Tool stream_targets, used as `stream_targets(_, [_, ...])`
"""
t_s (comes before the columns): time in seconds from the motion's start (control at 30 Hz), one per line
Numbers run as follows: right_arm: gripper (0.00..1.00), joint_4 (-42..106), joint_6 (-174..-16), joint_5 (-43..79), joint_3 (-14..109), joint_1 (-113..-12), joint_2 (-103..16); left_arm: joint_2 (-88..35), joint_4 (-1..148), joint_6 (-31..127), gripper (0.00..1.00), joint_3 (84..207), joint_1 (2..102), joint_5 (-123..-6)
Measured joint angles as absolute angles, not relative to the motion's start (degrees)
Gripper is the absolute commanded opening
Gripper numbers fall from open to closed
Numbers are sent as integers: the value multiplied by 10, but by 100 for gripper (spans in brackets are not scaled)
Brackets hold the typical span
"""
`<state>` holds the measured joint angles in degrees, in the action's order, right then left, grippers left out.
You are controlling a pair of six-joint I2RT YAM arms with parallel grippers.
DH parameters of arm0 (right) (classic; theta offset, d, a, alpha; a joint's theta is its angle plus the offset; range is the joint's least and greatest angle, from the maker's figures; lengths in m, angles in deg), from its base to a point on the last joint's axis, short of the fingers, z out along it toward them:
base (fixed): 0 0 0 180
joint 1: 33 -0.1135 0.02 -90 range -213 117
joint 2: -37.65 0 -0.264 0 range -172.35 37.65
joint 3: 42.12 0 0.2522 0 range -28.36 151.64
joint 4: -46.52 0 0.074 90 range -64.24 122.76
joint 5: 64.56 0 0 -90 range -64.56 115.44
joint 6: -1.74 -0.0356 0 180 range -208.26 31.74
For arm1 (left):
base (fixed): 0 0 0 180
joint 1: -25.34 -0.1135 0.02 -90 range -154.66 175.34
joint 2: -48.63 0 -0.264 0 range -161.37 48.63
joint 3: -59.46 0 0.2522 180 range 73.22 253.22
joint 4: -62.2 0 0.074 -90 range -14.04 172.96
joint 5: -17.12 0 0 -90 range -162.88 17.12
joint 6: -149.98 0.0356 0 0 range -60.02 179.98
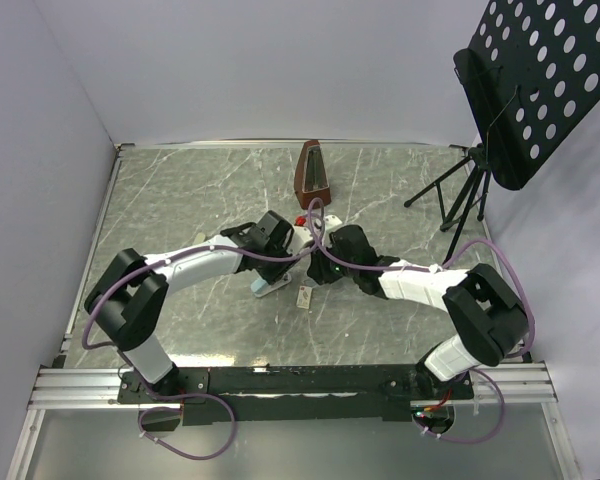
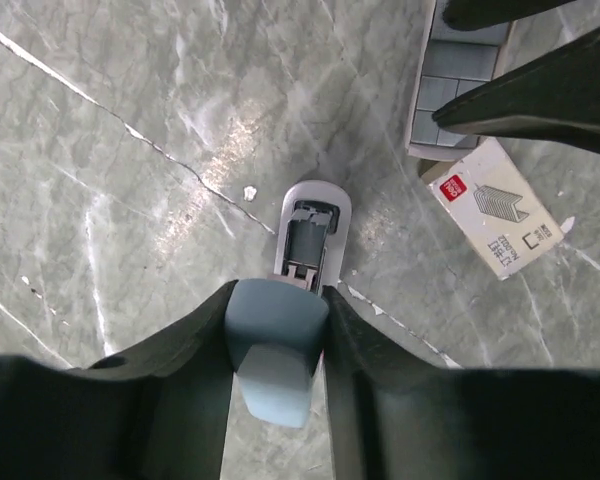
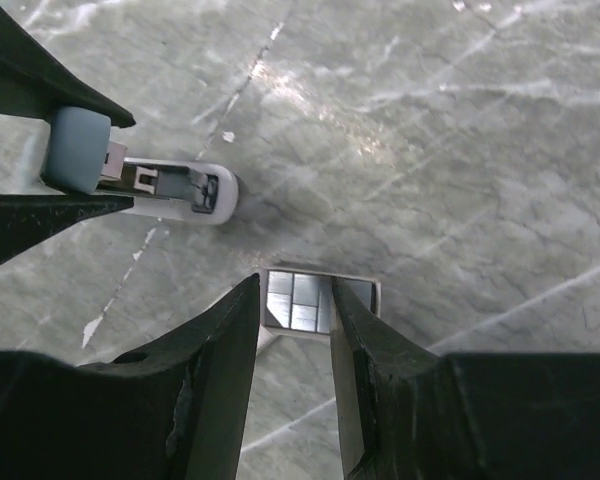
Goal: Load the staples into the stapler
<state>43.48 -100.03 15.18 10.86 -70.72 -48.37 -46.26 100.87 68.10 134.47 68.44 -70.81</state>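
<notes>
The stapler (image 2: 310, 232) lies open on the marble table, its grey magazine channel showing. My left gripper (image 2: 277, 295) is shut on its blue-grey top arm (image 2: 270, 345). The staples sit just right of it: an open tray of grey metal strips (image 2: 458, 70) and beside it the cream box sleeve with red print (image 2: 492, 205). My right gripper (image 3: 293, 285) is open, its fingers (image 3: 230, 330) straddling the near edge of the tray (image 3: 305, 300) just above it. The stapler also shows in the right wrist view (image 3: 170, 185). From above, the stapler (image 1: 265, 287) and the box (image 1: 305, 297) lie under both grippers.
A brown wedge-shaped object (image 1: 312, 170) stands behind the arms at the table's middle back. A black music stand (image 1: 525, 90) on a tripod is at the back right. The table edge (image 1: 110, 230) runs along the left wall.
</notes>
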Motion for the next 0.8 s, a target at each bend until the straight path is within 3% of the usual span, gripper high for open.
stream_targets(0.2, [41,435,-1009,157,91,-703,-474,-470,1013,654,71,1346,696,-712])
stream_targets(0.37, [41,447,-1016,162,88,-697,-464,-467,1017,637,76,1340,697,-714])
stream_targets(0.8, [41,481,-1024,175,86,-693,-447,-435,1016,623,37,1333,690,-711])
